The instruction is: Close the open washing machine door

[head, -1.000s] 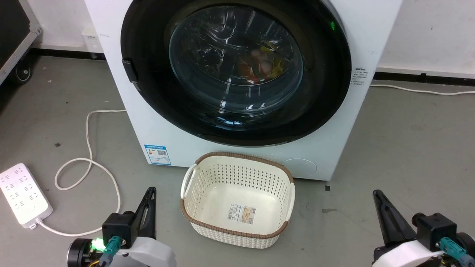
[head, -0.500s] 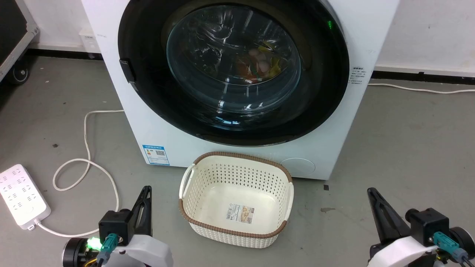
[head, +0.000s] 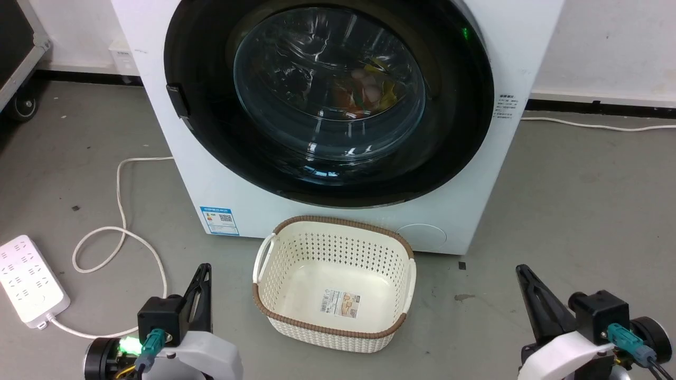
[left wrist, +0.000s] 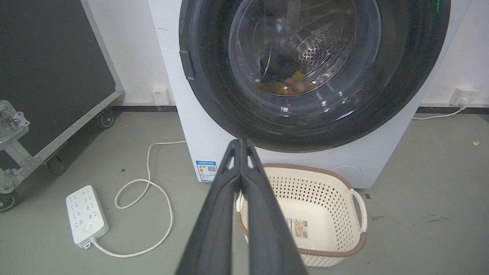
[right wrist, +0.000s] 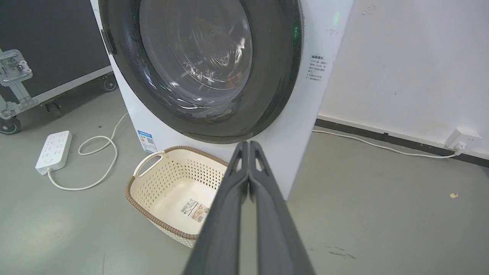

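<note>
The washing machine door, a glossy black rim around clear domed glass, lies flat against the white machine front. Coloured laundry shows through the glass. The door also shows in the left wrist view and the right wrist view. My left gripper is low at the lower left, shut and empty, its tips well short of the door. My right gripper is at the lower right, also shut and empty.
A cream perforated basket with a brown rim stands on the floor right before the machine, between my grippers. A white power strip and its looped cable lie on the left. A black wheeled case stands further left.
The whole head picture has drifted slightly to the left, so the camera moved. Door, basket and both shut grippers keep their places and states.
</note>
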Available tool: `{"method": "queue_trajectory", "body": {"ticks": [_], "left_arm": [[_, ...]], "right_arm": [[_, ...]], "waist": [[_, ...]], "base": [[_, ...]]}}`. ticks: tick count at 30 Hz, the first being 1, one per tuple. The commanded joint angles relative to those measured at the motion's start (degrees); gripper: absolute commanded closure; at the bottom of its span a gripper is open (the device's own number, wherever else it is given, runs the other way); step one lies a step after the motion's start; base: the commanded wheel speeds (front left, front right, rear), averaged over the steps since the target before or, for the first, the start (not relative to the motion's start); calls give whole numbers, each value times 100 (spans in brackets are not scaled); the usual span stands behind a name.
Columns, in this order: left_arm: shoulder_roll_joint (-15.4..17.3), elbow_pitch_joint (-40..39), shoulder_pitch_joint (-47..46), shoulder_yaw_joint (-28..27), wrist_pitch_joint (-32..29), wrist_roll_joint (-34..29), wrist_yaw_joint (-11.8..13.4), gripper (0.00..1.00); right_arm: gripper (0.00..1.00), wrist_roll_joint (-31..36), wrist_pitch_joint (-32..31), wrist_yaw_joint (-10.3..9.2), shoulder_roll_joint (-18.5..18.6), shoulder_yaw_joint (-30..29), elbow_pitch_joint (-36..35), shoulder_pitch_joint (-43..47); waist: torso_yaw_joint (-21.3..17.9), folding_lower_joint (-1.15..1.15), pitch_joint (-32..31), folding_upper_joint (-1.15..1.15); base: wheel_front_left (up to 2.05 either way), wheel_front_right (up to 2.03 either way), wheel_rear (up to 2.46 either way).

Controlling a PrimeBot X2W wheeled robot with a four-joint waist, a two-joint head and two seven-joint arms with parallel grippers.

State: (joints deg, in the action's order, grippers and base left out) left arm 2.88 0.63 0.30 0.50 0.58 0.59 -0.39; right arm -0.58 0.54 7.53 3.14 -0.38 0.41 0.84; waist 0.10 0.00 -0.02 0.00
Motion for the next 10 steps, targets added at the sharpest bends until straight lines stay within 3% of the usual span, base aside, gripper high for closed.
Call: {"method": "queue_trajectory", "body": {"ticks": [1,10], "left_arm": [[0,-47,-29,-38,-31,-48,33,100],[-1,-63,-30,-50,-58,-59,39,100]], "right_arm": [[100,44,-28,-4,-25,24,-39,-73],[100,58,-54,-4,-26,38,-41,-84]], "waist": [[-3,0,1,0],[-10,0,2,0]], "base": [[0,0,0],[0,0,0]]}}
